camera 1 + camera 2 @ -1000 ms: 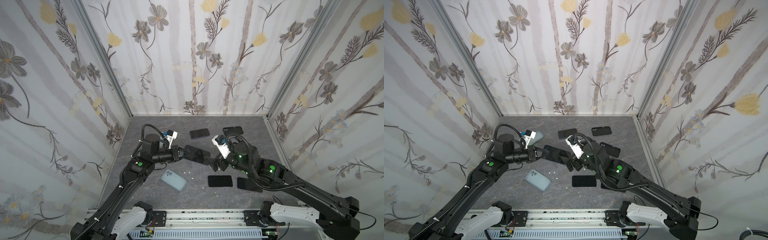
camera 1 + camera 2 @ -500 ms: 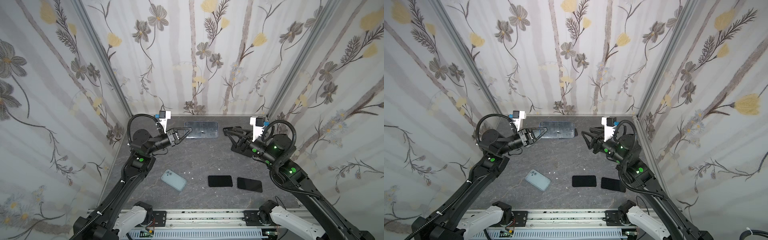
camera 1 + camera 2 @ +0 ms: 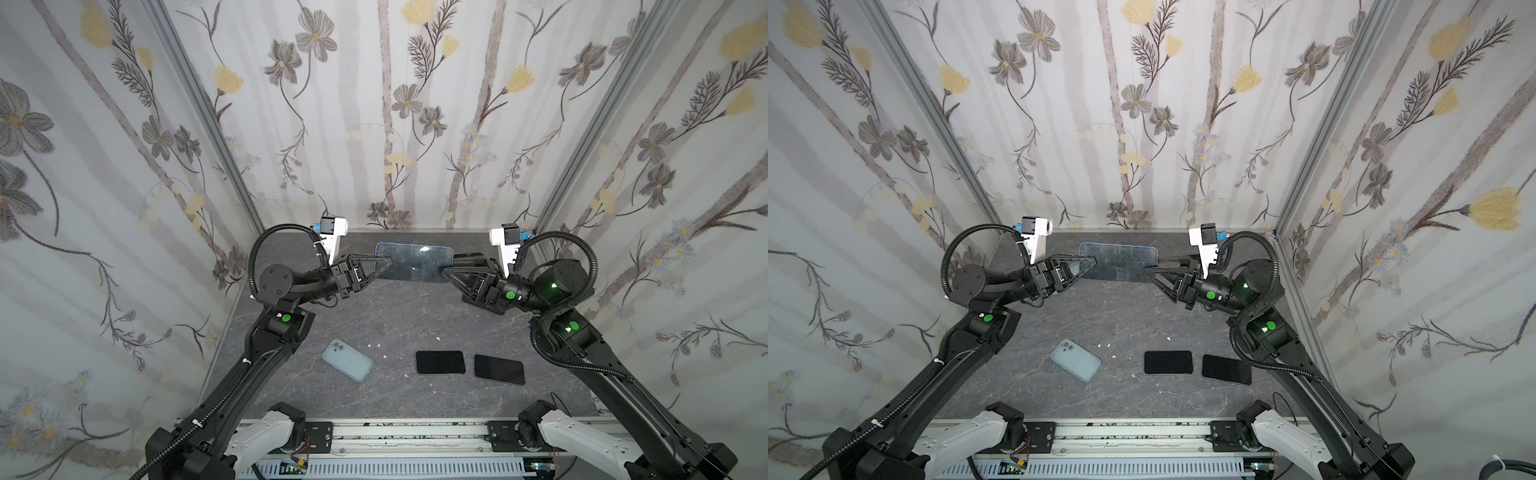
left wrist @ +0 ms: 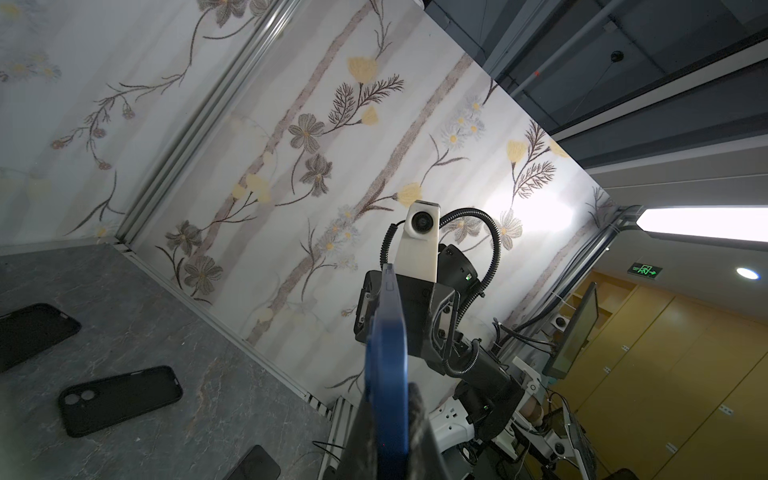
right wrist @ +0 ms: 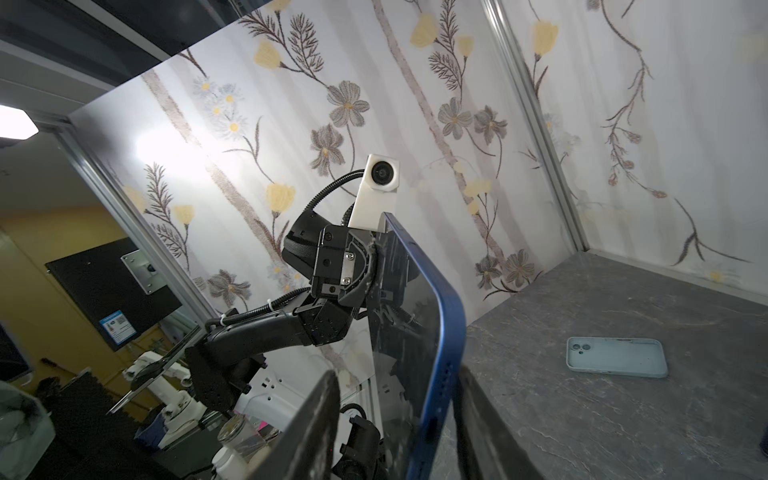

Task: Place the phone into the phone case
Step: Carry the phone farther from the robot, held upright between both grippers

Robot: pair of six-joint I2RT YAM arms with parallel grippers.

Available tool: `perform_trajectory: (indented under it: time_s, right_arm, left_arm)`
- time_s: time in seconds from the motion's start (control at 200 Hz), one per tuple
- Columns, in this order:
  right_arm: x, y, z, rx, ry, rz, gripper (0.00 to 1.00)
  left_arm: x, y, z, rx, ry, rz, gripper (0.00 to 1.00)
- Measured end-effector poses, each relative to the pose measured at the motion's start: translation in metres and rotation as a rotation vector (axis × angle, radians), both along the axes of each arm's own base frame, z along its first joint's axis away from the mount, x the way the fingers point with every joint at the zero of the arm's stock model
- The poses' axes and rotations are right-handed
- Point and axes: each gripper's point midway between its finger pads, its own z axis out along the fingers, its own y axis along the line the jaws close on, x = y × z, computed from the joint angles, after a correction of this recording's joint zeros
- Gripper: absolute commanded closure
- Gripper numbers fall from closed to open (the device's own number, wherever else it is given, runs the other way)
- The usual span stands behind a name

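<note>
Hanging in mid-air, the blue phone (image 3: 413, 262) is pictured carried btwn both arms, above the table (image 3: 395, 316) & seated in no case as yet. One short end is clamped across its thickness by the left gripper (image 3: 384, 264), whose fingers (image 4: 357, 436) are seen pressed tight on both faces in the left wrist view. The opposite end is straddled by the right gripper (image 3: 449, 266): in the right wrist view its fingers (image 5: 482, 428) are stood either side of the phone w/ a gap left on the screen side, so the jaws are read as part-open & no second hold is shown. Well below & apart from all fingertips, three cases lie untouched on the table: a light-blue case (image 3: 348, 360), laid back-up, plus a black case (image 3: 439, 362) & a second black case (image 3: 499, 369), both laid hollow-up per the left wrist view. Which one is meant for the phone cannot be told. Progress is judged at roughly the midpoint at best: pick-up is done, a two-arm regrasp or hand-over appears to be in hand, while lowering, lining up w/ a case & pressing the phone home are all left to be done.
</note>
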Motion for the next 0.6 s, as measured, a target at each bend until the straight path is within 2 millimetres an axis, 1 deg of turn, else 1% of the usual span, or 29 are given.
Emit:
perform_trajectory:
  time_s: [0.1, 0.175, 0.2, 0.3, 0.38, 0.435, 0.599]
  right_arm:
    - [-0.006, 0.002, 0.003, 0.012, 0.006, 0.044, 0.63]
    - [-0.009, 0.004, 0.004, 0.014, 0.004, 0.065, 0.64]
    - [-0.009, 0.004, 0.004, 0.016, 0.009, 0.067, 0.67]
    - [-0.010, 0.005, 0.005, 0.021, 0.014, 0.075, 0.84]
    - [-0.009, 0.005, 0.004, 0.022, 0.040, 0.079, 0.92]
    - [-0.009, 0.005, 0.004, 0.022, 0.048, 0.081, 1.00]
    - [-0.010, 0.005, 0.004, 0.024, 0.056, 0.087, 1.00]
  left_arm:
    - [-0.005, -0.002, 0.001, -0.003, -0.012, -0.015, 1.00]
    - [-0.006, -0.003, 0.000, -0.004, -0.015, -0.020, 1.00]
    - [-0.006, -0.003, 0.000, -0.004, -0.015, -0.022, 1.00]
    - [-0.007, -0.004, 0.000, -0.004, -0.021, -0.030, 1.00]
    - [-0.010, -0.004, 0.001, -0.006, -0.034, -0.036, 1.00]
    - [-0.011, -0.004, 0.002, -0.006, -0.051, -0.039, 1.00]
    - [-0.014, -0.004, 0.003, -0.005, -0.063, -0.043, 1.00]
